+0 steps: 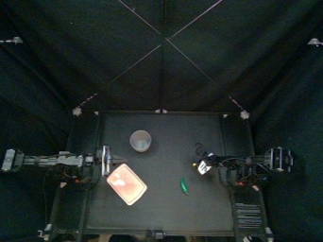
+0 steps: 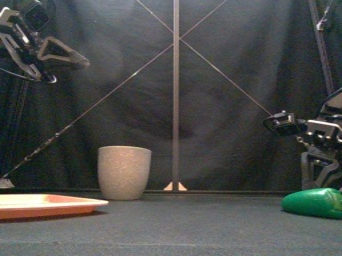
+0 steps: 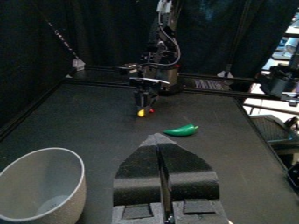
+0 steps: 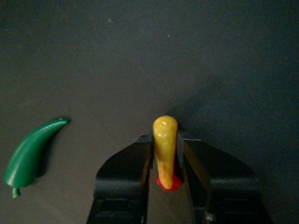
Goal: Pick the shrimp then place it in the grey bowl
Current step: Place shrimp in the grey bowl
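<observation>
Two black jaws of the right gripper (image 4: 167,153) are clamped on the small curved yellow toy shrimp with a red end (image 4: 165,131); its yellow end pokes out past the jaw tips. In the front view this gripper hangs over the right side of the small black table (image 1: 164,128), clear of the surface. A green curved toy pod (image 4: 33,153) lies flat on the table near the shrimp, apart from it. The tall grey speckled cup (image 1: 140,142) stands upright toward the back, left of the middle, well apart from the right gripper. The flat pink tray (image 2: 40,205) lies in front of the cup, nearer the table's front edge. The left gripper (image 3: 163,144) is held high at the left side, its jaws pressed together with nothing between them.
</observation>
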Motion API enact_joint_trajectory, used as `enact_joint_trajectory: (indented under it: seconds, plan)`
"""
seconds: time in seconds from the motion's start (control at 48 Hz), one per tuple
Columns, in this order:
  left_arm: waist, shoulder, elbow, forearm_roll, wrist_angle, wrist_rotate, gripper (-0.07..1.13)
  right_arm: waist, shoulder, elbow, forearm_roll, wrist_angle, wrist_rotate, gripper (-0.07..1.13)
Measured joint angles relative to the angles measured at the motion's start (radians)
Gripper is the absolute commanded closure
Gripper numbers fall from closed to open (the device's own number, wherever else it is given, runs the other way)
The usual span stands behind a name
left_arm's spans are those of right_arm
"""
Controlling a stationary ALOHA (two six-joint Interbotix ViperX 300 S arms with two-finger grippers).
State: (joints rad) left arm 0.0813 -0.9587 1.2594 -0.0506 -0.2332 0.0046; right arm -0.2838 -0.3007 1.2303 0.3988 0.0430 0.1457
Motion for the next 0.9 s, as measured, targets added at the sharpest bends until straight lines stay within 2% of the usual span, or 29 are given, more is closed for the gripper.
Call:
enact_joint_trajectory:
  seconds: [0.25,0.521,0.729,0.896]
  plan:
    - [0.000,0.000,0.000,0.000,0.000,0.000,1.03,0.023,-0.052,-0.080,-0.035,0.002,-0.006,0.49]
    - [0.005,0.002,0.000,0.000,-0.008,-0.002,1.03,0.041,-0.115,-0.233,-0.209,-0.051,-0.006,0.49]
    - [0.006,0.002,0.000,0.000,-0.008,0.000,1.03,0.034,-0.084,-0.305,-0.328,-0.232,-0.006,0.49]
    - [0.009,0.002,0.000,0.005,-0.009,0.000,1.03,0.023,0.000,-0.357,-0.360,-0.399,-0.006,0.49]
